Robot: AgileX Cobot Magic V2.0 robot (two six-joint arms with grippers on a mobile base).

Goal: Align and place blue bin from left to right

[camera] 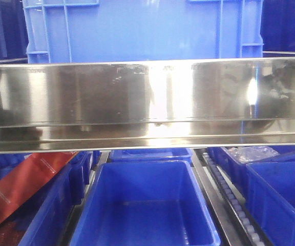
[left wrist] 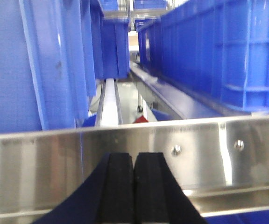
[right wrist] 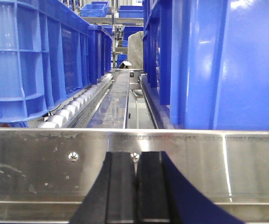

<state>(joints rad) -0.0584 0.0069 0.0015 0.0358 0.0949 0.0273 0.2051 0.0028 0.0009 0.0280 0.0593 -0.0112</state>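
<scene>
The blue bin stands upright on the upper level behind a steel rail; only the lower part of its front wall shows, smooth in the middle and ribbed near the corners. Neither gripper appears in the front view. In the left wrist view my left gripper is shut, pads together and empty, just before the rail. My right gripper is likewise shut on nothing, in front of the rail. Large blue crates flank a lane in both wrist views; I cannot tell which is the bin.
Below the rail sit smaller deep-blue bins, one on the left holding a red packet. A roller track runs between them. White rollers line the lane beside a ribbed crate. A smooth blue wall is close on the right.
</scene>
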